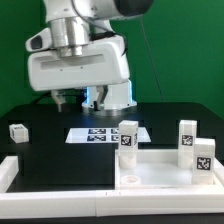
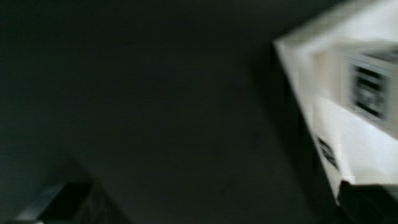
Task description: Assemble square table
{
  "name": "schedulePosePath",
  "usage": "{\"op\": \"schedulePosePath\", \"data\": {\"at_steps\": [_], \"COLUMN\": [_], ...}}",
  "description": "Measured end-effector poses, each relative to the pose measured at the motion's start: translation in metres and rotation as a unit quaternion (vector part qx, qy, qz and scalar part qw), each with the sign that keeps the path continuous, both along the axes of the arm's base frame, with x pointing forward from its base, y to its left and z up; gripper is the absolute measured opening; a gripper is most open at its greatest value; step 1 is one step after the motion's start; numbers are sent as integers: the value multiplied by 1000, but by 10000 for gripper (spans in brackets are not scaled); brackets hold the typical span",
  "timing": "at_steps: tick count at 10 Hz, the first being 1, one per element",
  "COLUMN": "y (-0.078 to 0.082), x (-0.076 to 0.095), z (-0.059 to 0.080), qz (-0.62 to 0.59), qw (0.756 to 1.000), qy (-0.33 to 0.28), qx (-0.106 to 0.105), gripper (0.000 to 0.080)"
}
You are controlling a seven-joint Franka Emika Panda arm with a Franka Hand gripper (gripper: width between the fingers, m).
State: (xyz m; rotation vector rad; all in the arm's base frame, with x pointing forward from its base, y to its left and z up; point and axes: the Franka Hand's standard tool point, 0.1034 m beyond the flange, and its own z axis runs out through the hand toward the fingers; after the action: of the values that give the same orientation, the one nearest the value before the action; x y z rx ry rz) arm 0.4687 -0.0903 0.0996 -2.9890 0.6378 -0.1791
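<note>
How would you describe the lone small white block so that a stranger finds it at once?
Start at the black table and the marker board at its middle. Look toward the exterior view's left: a small leg lies alone there. The other legs stand taller, grouped by the white slab.

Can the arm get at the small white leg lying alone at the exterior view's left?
Probably yes: the small white leg lies alone on the black table, with nothing beside or over it. The gripper's jaws are open.

Marker board (image 1: 100, 134) flat on black table (image 1: 50, 145), green backdrop (image 1: 180, 50) behind.
</note>
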Motion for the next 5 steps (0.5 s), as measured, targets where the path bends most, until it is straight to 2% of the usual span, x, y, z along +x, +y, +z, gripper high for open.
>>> {"op": "schedulePosePath", "data": {"at_steps": [1, 5], "y": [3, 1], "x": [-4, -5], "z": [-6, -6], "qz": [19, 138], "qw": [1000, 990], "qy": [-6, -6], "qx": [-16, -32], "gripper": [649, 649]}}
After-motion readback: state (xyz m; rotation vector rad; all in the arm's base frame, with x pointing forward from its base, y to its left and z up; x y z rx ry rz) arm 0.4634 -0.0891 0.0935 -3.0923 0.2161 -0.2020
